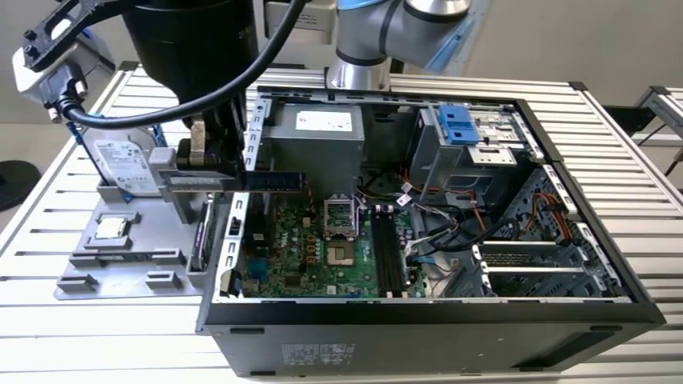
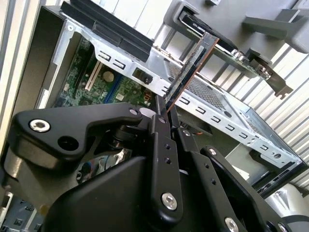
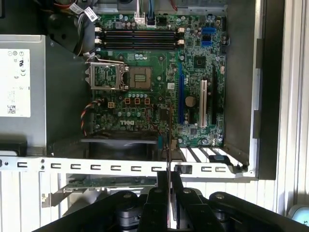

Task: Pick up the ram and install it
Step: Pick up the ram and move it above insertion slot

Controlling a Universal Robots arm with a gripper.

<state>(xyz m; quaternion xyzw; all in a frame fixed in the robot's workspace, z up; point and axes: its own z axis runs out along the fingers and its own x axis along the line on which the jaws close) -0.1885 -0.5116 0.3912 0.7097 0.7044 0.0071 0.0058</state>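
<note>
On the exterior view's left a gray holder (image 1: 117,260) sits on the slatted table; a hard drive (image 1: 120,164) stands upright in it, and a small square chip (image 1: 110,230) lies in a pocket nearer the camera. Just beside the holder's inner edge the gripper (image 1: 209,178) hangs down from the arm, its jaws closed tight on the ram (image 1: 275,180). The ram is gripped near its middle; it sticks out sideways toward the exterior view's left and right, crossing above the side wall of the open computer case (image 1: 427,320).

In the second wrist view the two black fingers (image 2: 161,159) press flat against both faces of the stick, with no gap to be seen. The board runs on past the fingertips over the perforated metal rail (image 2: 217,108) of the case; a card (image 2: 241,60) rests in the holder beyond it. In the first wrist view the ram shows edge-on as a thin line rising from between the jaws, above that same rail.

Further right in the exterior view, inside the case, come the power supply (image 1: 315,136), then the green motherboard (image 1: 320,256). The long black memory slots (image 1: 386,256) lie well apart from the held stick; a blue bracket (image 1: 459,124) sits at the far corner.
</note>
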